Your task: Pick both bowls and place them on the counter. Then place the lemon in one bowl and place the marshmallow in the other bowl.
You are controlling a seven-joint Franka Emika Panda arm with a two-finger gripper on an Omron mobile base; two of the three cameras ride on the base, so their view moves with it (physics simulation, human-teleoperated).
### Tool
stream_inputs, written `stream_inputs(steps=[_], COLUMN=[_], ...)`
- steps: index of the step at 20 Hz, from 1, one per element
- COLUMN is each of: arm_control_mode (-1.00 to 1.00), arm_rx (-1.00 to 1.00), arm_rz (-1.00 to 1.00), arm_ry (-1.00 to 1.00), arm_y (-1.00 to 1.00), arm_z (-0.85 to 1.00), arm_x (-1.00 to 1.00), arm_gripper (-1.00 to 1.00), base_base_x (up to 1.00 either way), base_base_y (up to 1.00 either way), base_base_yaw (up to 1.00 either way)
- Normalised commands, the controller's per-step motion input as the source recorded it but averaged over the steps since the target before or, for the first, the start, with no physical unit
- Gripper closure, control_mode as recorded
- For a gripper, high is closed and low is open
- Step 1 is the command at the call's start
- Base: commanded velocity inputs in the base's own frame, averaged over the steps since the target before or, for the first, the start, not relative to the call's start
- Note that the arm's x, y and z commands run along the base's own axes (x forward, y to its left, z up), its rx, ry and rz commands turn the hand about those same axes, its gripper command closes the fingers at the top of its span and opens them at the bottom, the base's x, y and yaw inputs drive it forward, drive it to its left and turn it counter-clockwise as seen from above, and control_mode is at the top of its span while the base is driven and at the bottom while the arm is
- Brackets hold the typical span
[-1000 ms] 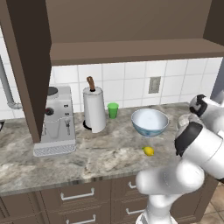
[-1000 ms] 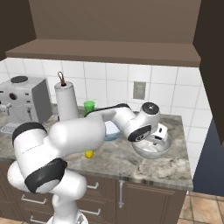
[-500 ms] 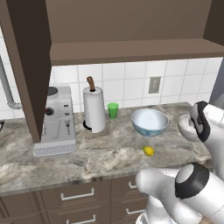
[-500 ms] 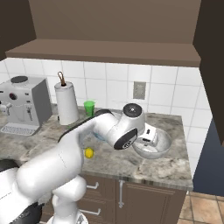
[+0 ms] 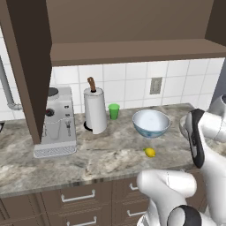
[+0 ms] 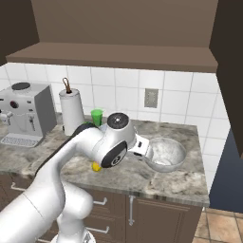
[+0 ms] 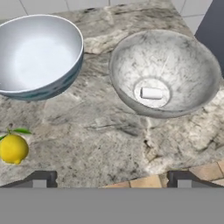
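In the hand view the grey-white marbled bowl (image 7: 175, 65) stands upright on the counter (image 7: 96, 124) with the marshmallow (image 7: 152, 93) lying on its bottom. The blue-patterned white bowl (image 7: 39, 52) stands to its left and has nothing in it. The lemon (image 7: 13, 148) lies on the stone in front of that bowl. My gripper (image 7: 111, 180) hangs open above the counter's front edge, short of both bowls, holding nothing. The left base view shows the patterned bowl (image 5: 151, 122) and the lemon (image 5: 150, 152). The right base view shows the marbled bowl (image 6: 166, 154) beside my hand.
A paper towel roll (image 5: 95, 110), a small green cup (image 5: 114, 111) and a coffee machine (image 5: 55, 123) stand along the tiled back wall to the left. A wall cabinet hangs overhead. The counter ends just right of the marbled bowl.
My hand has drawn back from over the marbled bowl toward the counter's front edge, and the arm has folded. The jaws stayed open. Bowls, lemon and marshmallow have not moved.
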Motion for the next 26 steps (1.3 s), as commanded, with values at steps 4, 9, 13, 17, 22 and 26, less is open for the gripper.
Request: stream_inputs(steps=[4,9,13,17,22,26], arm_control_mode=[-1.00,-1.00,-1.00,-1.00,-1.00,-1.00], arm_rx=[0.00,0.00,-0.02,-0.01,0.00,0.00], arm_rz=[0.00,0.00,0.00,0.00,0.04,0.12], arm_ry=[0.00,0.04,0.08,0.02,0.08,0.05], arm_y=[0.59,0.59,0.62,0.60,0.47,0.41], arm_z=[0.05,0.05,0.00,0.00,0.00,-0.06], arm_x=[-0.21,-0.03,0.00,0.00,0.00,0.02], arm_gripper=[-1.00,-1.00,-1.00,-1.00,-1.00,-1.00], base_base_x=[0.00,0.00,0.00,0.00,0.00,0.00], base_base_y=[0.00,0.00,0.00,0.00,0.00,0.00], base_base_yaw=[0.00,0.00,0.00,0.00,0.00,0.00])
